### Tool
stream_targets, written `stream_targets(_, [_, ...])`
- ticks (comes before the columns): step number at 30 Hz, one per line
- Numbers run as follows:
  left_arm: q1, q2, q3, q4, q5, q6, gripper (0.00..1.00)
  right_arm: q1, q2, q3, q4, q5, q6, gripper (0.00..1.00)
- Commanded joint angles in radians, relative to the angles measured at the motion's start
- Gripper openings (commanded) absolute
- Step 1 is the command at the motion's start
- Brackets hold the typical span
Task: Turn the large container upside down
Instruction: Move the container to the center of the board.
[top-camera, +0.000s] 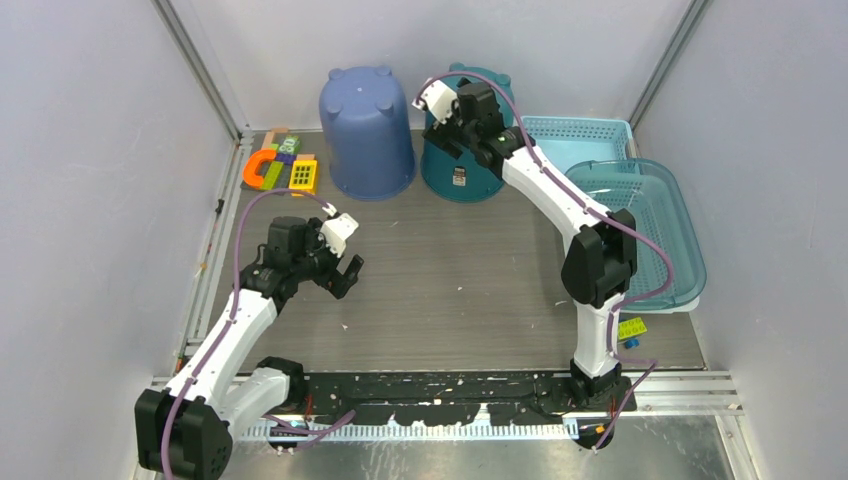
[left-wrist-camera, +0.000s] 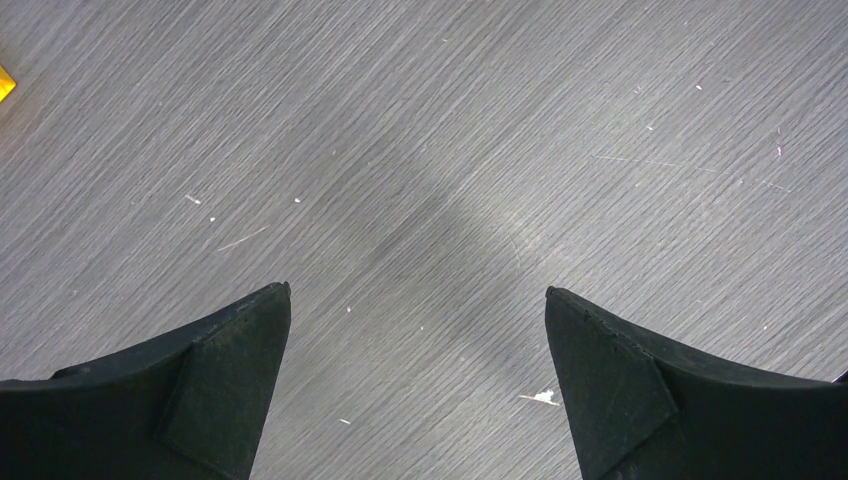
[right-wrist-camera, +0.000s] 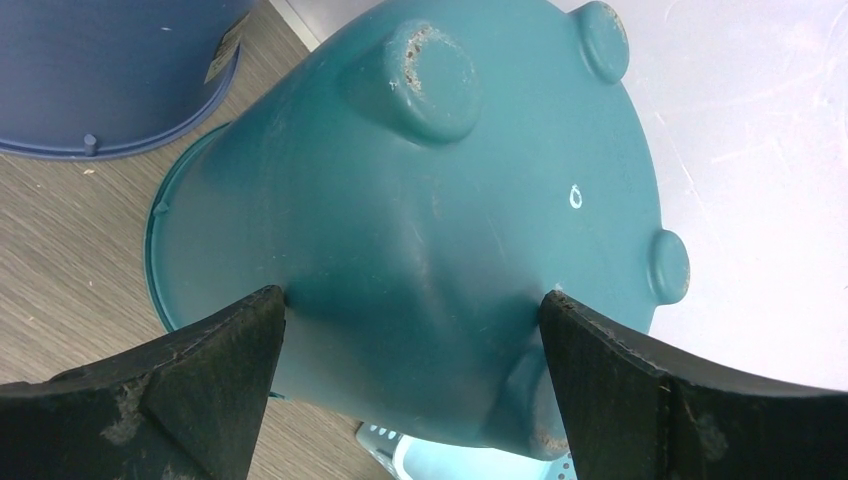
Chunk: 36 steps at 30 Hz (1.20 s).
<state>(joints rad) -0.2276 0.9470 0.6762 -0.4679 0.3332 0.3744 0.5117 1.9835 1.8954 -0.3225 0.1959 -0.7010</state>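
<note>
Nearest: black rail along the 6 o'clock edge, left arm based at 7, right arm based at 5. Left pincer is at 8 o'clock over the surface, fingers spread wide. Its wrist view shows only grey woodgrain, white specks and a yellow corner at its 10 o'clock edge.

Right arm is stretched out to 12–1 o'clock, with the right pincer by the teal container. That container stands rim-down on the surface, footed base up, by the back wall. Right pincer fingers are spread wide, both on the near side of the container. The tips overlap its wall in the wrist view; can't tell if they touch.

Blue container is just beside it at 11–12 o'clock, also rim-down, feet up. Can't tell if the two touch.

Toy blocks are at 10 o'clock, beside the blue one. Two pale blue baskets are at 2–3 o'clock, overlapping. Yellow brick is at 4 o'clock, near the right arm's base.
</note>
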Motion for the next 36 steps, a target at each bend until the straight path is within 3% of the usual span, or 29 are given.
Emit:
stream_targets(1, [0.005,0.001,0.002,0.032,0.012,0.002,1.0,-0.011,0.002,0.023,-0.119,-0.03,0.08,1.0])
stream_targets(7, [0.005,-0.004,0.002,0.032,0.01,0.003,1.0,-0.007,-0.174,0.004,-0.2,-0.092,0.28,1.0])
stream_targets(17, [0.006,0.01,0.001,0.034,0.001,0.007,1.0,0.0,-0.562,-0.128,-0.333,-0.149,0.826,1.0])
stream_targets(24, [0.007,0.043,-0.001,0.035,-0.057,0.017,1.0,0.005,-0.678,-0.145,-0.428,-0.128,1.163,1.0])
stream_targets(36, [0.011,0.076,0.059,-0.043,-0.095,0.036,1.0,0.113,-0.742,-0.069,-0.572,0.151,1.3,1.0])
